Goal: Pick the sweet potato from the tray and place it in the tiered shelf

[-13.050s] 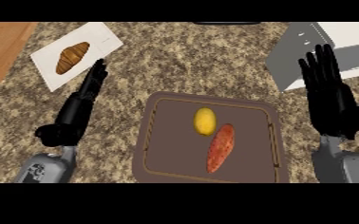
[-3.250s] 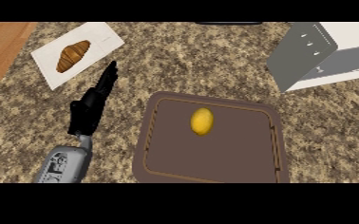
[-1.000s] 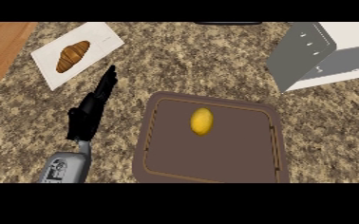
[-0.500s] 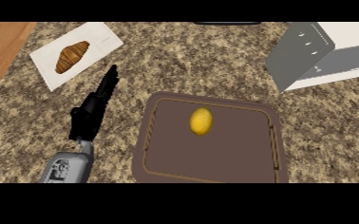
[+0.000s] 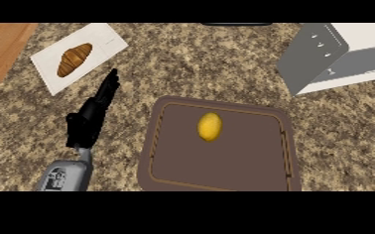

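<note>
The brown tray (image 5: 168,163) lies on the counter at lower centre with only a yellow lemon (image 5: 210,126) on it. No sweet potato shows anywhere in the head view. The grey tiered shelf (image 5: 322,54) stands at the upper right, partly cut by the edge. My left hand (image 5: 92,116) rests left of the tray, fingers straight and pointing up, holding nothing. My right hand is out of the view.
A white board (image 5: 102,42) with a brown croissant (image 5: 75,59) lies at the upper left. A wooden surface (image 5: 11,42) borders the counter's far left. A dark object (image 5: 234,24) sits at the top edge.
Since the earliest frame the sweet potato has left the tray and the right hand has left the view. Over the last second my left hand has moved slightly.
</note>
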Controlling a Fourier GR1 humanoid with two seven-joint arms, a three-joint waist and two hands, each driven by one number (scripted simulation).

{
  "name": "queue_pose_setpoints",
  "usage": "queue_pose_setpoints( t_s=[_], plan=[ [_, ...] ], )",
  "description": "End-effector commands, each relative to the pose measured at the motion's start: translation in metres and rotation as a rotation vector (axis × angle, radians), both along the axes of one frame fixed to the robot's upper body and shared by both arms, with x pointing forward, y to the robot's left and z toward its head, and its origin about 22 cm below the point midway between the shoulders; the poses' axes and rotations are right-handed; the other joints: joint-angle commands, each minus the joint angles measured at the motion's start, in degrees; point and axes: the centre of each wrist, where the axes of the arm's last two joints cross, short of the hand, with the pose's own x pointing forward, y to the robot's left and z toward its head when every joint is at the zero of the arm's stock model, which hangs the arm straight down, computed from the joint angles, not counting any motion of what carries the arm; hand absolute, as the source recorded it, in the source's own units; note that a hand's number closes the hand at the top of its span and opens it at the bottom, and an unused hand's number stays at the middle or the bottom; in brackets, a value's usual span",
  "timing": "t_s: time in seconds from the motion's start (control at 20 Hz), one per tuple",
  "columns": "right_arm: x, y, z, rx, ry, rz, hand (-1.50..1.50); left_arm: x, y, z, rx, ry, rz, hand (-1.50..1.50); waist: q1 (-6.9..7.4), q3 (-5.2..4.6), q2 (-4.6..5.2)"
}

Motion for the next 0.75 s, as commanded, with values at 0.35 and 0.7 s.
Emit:
queue_pose_setpoints(
  t_s=[0.35, 0.7],
  plan=[
    [-0.128, -0.092, 0.007, 0.040, 0.253, -0.040, -1.50, -0.003, -0.007, -0.001, -0.001, -0.016, 0.005, 0.00, -0.45, 0.18, 0.14],
    [-0.183, -0.120, -0.019, 0.014, 0.296, 0.032, -1.50, -0.006, -0.002, -0.008, -0.003, -0.010, 0.011, 0.00, -0.88, 0.37, 0.23]
  ],
)
